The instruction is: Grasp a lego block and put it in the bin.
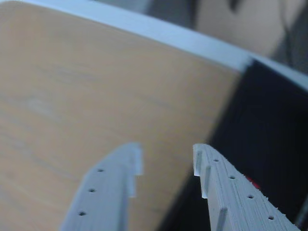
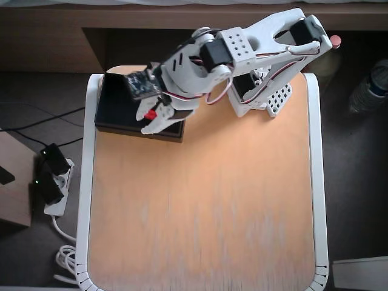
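You have the bench [image 2: 206, 206] filling most of the overhead view: a pale wooden top with a white rim, bare across its lower and middle parts. At its far edge the white arm [image 2: 242, 54] rises from its base at the upper right and reaches left across the top.

The bin [image 2: 115, 106], a shallow black tray, sits at the upper left corner of the bench, its left side just inside the white rim. In the wrist view you see it as a dark area [image 1: 269, 130] on the right, with the wooden surface on the left.

The fingers of the gripper [image 2: 156, 119] hang over the bin's near right part in the overhead view. In the wrist view the gripper [image 1: 167, 161] shows two pale grey fingers standing apart, with a clear gap and nothing between their tips.

The lego block [image 2: 150, 114] is a small red spot in the overhead view, just beside the fingers and over the bin's dark interior. In the wrist view only a sliver of red [image 1: 253, 183] peeks out past the right finger's outer edge, against the black. You cannot tell from either view whether it touches the finger.
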`<state>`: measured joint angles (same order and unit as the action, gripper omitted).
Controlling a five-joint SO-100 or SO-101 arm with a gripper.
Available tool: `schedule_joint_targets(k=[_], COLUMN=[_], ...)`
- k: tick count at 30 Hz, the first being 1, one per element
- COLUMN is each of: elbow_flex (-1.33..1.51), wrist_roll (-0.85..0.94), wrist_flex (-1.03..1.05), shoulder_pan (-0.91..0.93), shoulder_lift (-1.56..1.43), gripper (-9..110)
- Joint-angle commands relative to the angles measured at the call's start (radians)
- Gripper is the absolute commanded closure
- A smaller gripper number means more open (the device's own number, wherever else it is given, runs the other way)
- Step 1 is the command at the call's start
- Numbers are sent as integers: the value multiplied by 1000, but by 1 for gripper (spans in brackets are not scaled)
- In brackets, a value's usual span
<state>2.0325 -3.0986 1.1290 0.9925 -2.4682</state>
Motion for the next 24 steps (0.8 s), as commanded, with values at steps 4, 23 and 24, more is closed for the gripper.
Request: schedule_joint_targets(k=[4, 23, 24], elbow_flex=[-12, 288, 324], wrist_roll=[0, -60, -54], wrist_flex=[-35, -37, -37], shoulder_pan=[-250, -905, -931], shoulder_lift=[-117, -371, -394], gripper=[101, 101, 101])
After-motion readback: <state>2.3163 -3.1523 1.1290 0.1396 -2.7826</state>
